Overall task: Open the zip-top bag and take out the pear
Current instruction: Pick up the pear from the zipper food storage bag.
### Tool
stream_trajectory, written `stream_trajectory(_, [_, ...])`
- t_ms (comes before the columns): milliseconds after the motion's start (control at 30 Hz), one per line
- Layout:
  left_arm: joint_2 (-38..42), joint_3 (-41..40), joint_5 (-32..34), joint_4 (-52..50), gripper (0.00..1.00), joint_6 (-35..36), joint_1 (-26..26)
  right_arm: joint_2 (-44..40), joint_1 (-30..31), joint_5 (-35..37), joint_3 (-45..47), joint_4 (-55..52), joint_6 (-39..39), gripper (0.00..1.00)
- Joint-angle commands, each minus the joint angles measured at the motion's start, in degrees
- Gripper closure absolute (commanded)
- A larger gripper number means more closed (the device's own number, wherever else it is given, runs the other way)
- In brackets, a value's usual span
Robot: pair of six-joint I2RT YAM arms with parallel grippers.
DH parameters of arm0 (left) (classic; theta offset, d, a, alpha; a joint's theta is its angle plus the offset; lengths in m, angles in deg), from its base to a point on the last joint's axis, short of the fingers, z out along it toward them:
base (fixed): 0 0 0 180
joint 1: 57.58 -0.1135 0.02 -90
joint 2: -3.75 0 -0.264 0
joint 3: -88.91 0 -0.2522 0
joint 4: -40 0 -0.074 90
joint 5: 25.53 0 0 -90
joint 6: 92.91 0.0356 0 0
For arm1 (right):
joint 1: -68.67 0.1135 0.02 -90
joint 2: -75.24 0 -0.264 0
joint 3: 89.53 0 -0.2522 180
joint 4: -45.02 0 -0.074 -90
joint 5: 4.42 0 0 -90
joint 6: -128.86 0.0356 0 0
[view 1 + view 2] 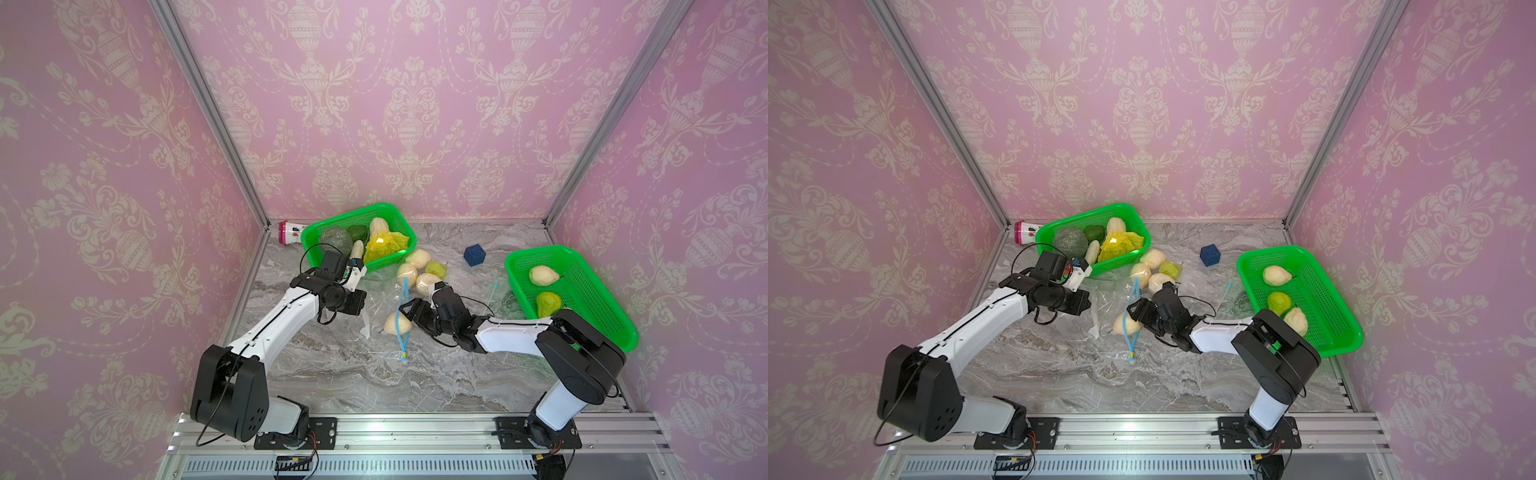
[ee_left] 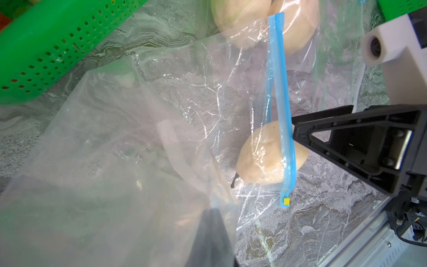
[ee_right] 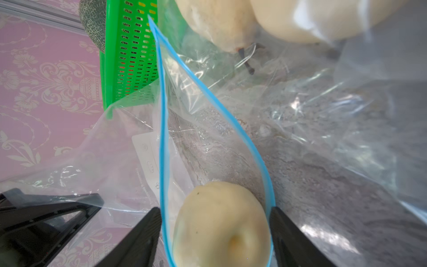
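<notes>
In the middle of the marble table (image 1: 332,365), the zip-top bag (image 1: 380,299) is lying flat with its mouth turned toward the right arm. Its blue zip rim (image 3: 163,138) is gaping in a long loop, so the opening looks done. The pear (image 1: 397,323) is sitting right in that mouth, resting on the table, with its stem pointing deeper into the bag.

The right gripper (image 3: 215,210) is reaching in low. Its jaws are standing wide apart, one on each side of the pear's belly. Both fingers seem to be lying outside the blue rim, and I cannot tell whether they are pressing yet.

The left gripper (image 1: 360,305) is showing its jaws together. It appears to be pinching the clear film at the bag's far end, since the plastic is draping up close to its wrist camera.

I am judging the pear to be firm, rounded and smooth, so it is likely to roll or squirt out of a shallow pinch. The best hold looks to be across its widest part. The film is thin, floppy and slick, so trapping the rim in the grip is risking dragging the whole bag along.
</notes>
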Motion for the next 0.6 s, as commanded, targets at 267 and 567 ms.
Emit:
stream_trajectory(267, [-0.1, -0.4, -0.3, -0.6, 0.97, 0.9, -0.3, -4.8, 0.2, 4.5, 1.8, -6.2, -0.9, 0.17])
stream_trajectory(567, [0.1, -0.7, -0.2, -0.6, 0.97, 1.0, -0.4, -0.2, 1.1, 3.8, -3.4, -9.6, -5.8, 0.21])
